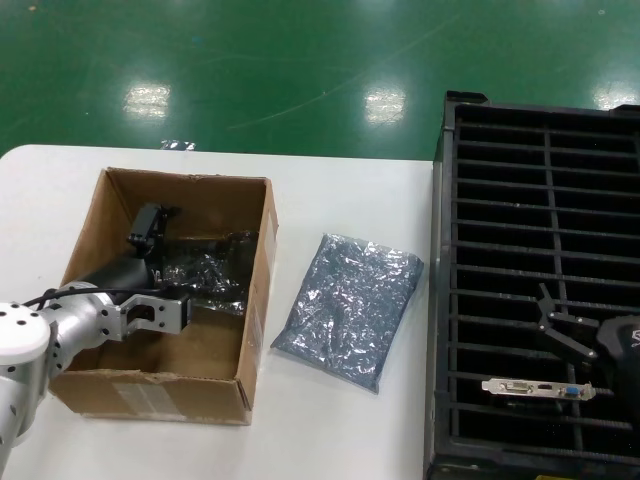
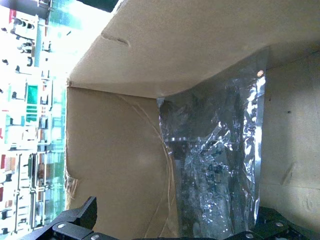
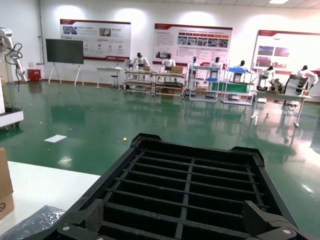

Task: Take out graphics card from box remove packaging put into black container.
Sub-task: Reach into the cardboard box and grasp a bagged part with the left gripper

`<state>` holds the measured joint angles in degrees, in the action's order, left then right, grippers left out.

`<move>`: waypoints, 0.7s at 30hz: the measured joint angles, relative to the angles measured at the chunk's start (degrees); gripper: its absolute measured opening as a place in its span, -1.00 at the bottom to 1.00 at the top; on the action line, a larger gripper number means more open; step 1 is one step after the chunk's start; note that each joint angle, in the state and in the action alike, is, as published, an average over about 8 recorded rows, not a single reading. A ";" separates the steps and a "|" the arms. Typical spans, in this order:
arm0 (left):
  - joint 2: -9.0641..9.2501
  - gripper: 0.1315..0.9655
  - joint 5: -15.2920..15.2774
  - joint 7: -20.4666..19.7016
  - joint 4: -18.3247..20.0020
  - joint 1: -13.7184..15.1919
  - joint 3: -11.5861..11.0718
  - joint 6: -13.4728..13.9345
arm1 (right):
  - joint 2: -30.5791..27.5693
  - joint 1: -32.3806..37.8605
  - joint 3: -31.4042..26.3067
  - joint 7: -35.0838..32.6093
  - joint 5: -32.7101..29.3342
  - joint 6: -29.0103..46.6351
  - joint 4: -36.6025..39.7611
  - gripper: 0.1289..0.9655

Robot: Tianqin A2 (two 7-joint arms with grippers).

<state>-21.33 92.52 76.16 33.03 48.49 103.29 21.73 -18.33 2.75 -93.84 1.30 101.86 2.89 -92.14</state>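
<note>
The brown cardboard box [image 1: 255, 300] stands on the left of the table. My left gripper [image 1: 151, 231] reaches into it, open, just above a dark glossy bag [image 1: 205, 265] lying on the box floor. In the left wrist view that bag [image 2: 215, 165] lies against the box wall [image 2: 115, 150], with one side of it between the spread fingers of the left gripper [image 2: 172, 227]. An empty grey-blue packaging bag [image 1: 350, 300] lies flat on the table. A graphics card [image 1: 537, 388] stands in a slot of the black container [image 1: 445, 300], silver bracket up. My right gripper [image 1: 552, 320] hovers open just above it.
The white table [image 1: 340, 420] has bare surface in front of the box and the bag. In the right wrist view the right gripper [image 3: 175, 220] looks along the black container's dividers [image 3: 190, 175], with a corner of the packaging [image 3: 30, 222] beside it. Green floor lies beyond.
</note>
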 joint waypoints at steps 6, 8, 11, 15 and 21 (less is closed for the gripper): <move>-0.30 0.99 -0.40 -0.65 0.80 -0.49 -0.13 -0.06 | 0.00 0.00 0.00 0.00 0.00 0.00 0.00 1.00; -0.31 0.95 -0.37 -0.58 0.94 -0.61 -0.32 -0.08 | 0.00 0.00 0.00 0.00 0.00 0.00 0.00 1.00; -0.29 0.89 -0.29 -0.43 1.07 -0.76 -0.62 -0.12 | 0.00 0.00 0.00 0.00 0.00 0.00 0.00 1.00; -0.31 0.83 -0.39 -0.64 1.38 -0.98 -0.74 -0.19 | 0.00 0.00 0.00 0.00 0.00 0.00 0.00 1.00; -0.53 0.60 -1.08 -2.07 2.19 -1.40 -0.27 -0.33 | 0.00 0.00 0.00 0.00 0.00 0.00 0.00 1.00</move>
<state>-21.87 91.43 74.09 35.21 47.08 103.02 21.40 -18.33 2.75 -93.84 1.30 101.86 2.89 -92.14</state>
